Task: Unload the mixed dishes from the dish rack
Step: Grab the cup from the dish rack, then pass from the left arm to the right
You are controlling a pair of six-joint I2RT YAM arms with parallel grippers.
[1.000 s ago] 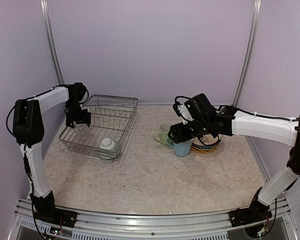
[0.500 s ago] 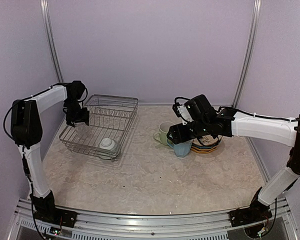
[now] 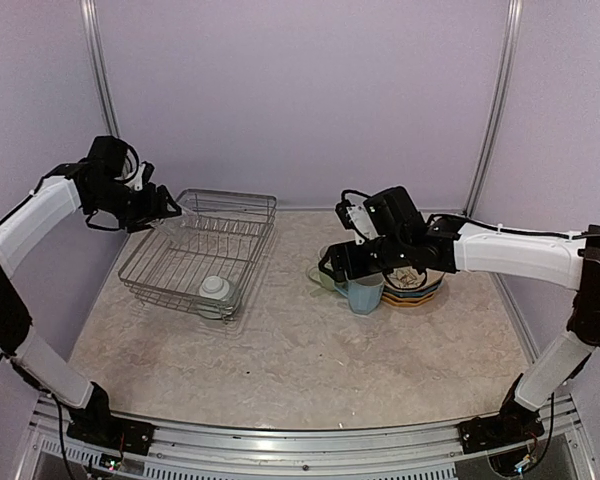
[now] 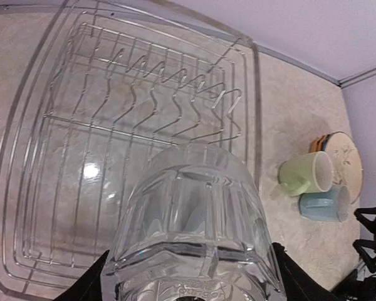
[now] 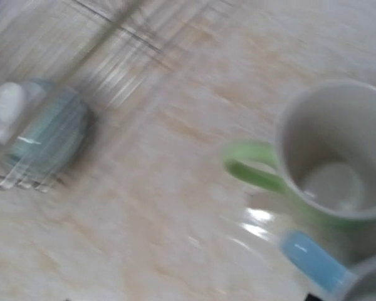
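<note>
The clear glass [image 4: 194, 213] fills the left wrist view, and my left gripper [image 4: 193, 279] is shut on it, a black finger at each side. That left gripper [image 3: 168, 205] hangs over the far left corner of the dish rack [image 3: 195, 255], a silver wire basket. A small white cup [image 3: 217, 290] sits upside down at the rack's near edge. My right gripper [image 3: 332, 265] hovers open over the light green mug [image 3: 321, 273], beside the light blue cup [image 3: 365, 293]. The right wrist view is blurred and shows the mug [image 5: 332, 163], not my fingers.
A stack of plates [image 3: 420, 290] lies on the table right of the two cups, under my right forearm. The rack's upright dividers [image 4: 175, 88] stand below the held glass. Purple walls close in on the left, back and right.
My left arm has risen and swung back left, lifting the clear glass out of the rack. My right gripper has slid a little left over the green mug.
</note>
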